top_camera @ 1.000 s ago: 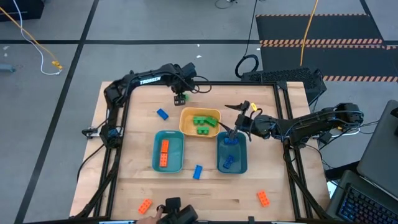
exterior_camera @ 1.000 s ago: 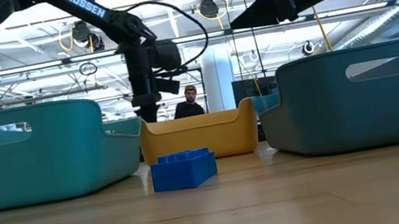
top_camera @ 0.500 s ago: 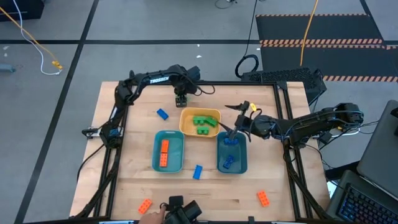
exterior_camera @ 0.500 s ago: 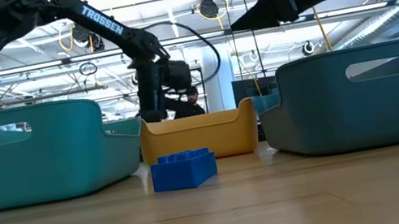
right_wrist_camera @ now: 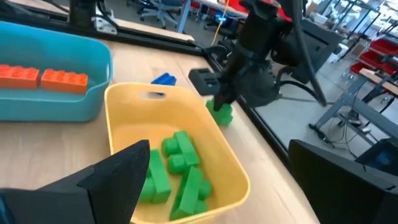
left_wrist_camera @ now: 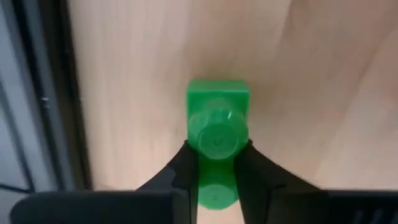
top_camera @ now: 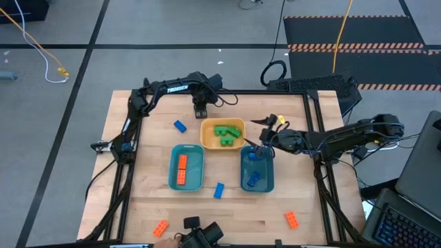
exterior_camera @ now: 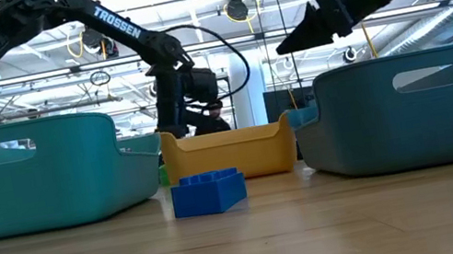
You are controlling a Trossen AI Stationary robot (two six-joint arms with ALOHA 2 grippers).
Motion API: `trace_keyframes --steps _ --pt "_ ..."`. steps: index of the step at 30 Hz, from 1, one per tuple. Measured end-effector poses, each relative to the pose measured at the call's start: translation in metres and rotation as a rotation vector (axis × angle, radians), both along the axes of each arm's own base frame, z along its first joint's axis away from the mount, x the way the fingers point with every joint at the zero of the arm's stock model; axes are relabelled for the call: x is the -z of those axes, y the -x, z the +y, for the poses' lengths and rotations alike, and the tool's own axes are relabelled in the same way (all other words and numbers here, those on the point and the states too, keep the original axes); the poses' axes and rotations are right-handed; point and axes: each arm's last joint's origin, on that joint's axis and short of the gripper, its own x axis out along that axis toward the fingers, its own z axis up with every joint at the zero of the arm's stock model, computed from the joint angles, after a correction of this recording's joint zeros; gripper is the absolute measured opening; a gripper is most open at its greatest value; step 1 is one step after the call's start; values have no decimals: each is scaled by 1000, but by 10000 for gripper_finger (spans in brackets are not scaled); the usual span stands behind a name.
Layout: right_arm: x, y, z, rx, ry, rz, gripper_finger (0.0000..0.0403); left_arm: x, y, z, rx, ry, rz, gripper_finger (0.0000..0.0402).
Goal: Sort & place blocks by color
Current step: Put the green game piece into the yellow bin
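Observation:
A small green block [left_wrist_camera: 217, 118] stands on the table just beyond the far rim of the yellow bin [top_camera: 207, 131]. My left gripper [top_camera: 200, 110] is down over the block and shut on it. The yellow bin holds several green blocks [right_wrist_camera: 177, 165]. My right gripper [top_camera: 256, 134] hangs open and holds nothing, over the far end of the right teal bin [top_camera: 242, 176], which holds blue blocks [top_camera: 253, 178]. The left teal bin [top_camera: 172, 169] holds orange blocks [top_camera: 182, 169]. My left gripper pinches the green block between its two fingers [left_wrist_camera: 184, 171], on two opposite side faces [left_wrist_camera: 217, 158]. The fingers come from above and point down. The block stays upright with its stud up; in the right wrist view its underside [right_wrist_camera: 222, 118] rests on the table.
Loose blue blocks lie left of the yellow bin [top_camera: 180, 126] and between the teal bins near the front [top_camera: 218, 190]. Loose orange blocks lie at the front left [top_camera: 160, 227] and front right [top_camera: 291, 219]. The black table frame [top_camera: 227, 91] runs close behind the left gripper.
My left gripper has come down behind the yellow bin onto the green block, its arm swinging a little toward the table's right. My right gripper has dipped slightly over the right teal bin. The yellow bin, with the green blocks in it, has shifted slightly back and to the right; the other blocks and bins have kept their places.

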Motion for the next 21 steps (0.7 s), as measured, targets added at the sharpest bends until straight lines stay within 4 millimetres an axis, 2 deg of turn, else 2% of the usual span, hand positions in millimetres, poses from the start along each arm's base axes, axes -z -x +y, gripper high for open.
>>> trace_keyframes --steps 3,5,9,12,16,18,21 --pt "-3 3 1 -4 -6 -3 377 -8 1 0 -25 14 34 69" --pt "-6 6 2 -9 -5 -6 377 -23 -2 1 -39 -11 30 69" --pt "-11 11 3 -13 -3 -17 377 -62 -10 -6 -52 -52 29 69" --pt "-17 15 3 -16 1 -37 377 -101 -21 -15 -90 -103 -61 69" --pt "-23 23 3 -16 2 -43 377 -137 -37 -45 -118 -80 -190 69" --pt "-27 26 2 -16 0 -62 377 -143 -46 -67 -102 -65 -199 69" --pt "-31 32 2 -11 -16 -77 377 -139 -56 -100 -91 -38 -169 69"
